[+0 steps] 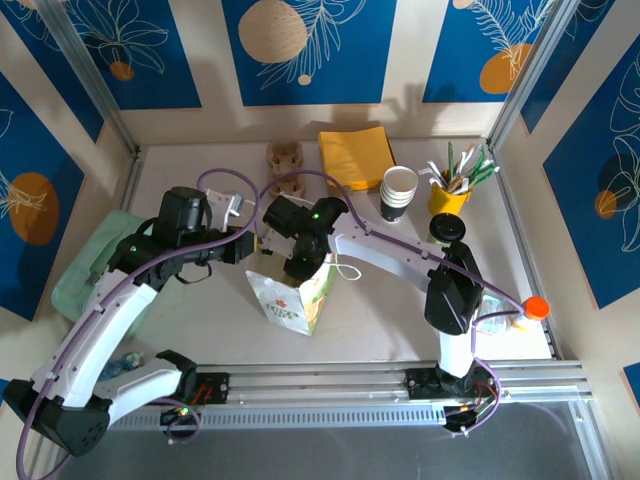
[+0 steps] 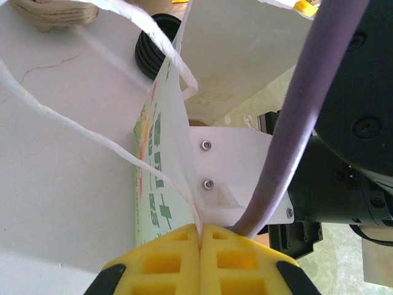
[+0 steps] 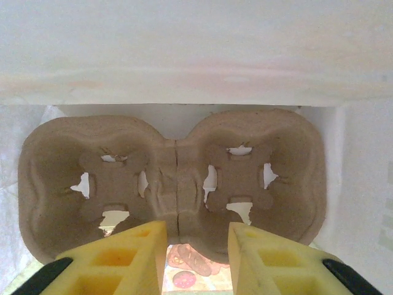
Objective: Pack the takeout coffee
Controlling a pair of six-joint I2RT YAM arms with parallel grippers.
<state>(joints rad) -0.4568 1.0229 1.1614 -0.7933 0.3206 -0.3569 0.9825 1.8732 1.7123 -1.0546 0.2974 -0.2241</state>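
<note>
The takeout coffee cups, white with dark lower parts, stand nested at the back right of the table, away from both grippers. A white paper bag with green print stands upright in the middle. My left gripper is shut on the bag's white string handle, beside the bag's top edge. My right gripper reaches down into the bag. Its yellow fingers stand parted over the near side of the middle of a brown pulp cup carrier lying inside the bag.
More pulp carriers and yellow napkins lie at the back. A black lid and a yellow cup of utensils sit at the right. An orange-capped bottle is near the right edge, a green cloth at the left.
</note>
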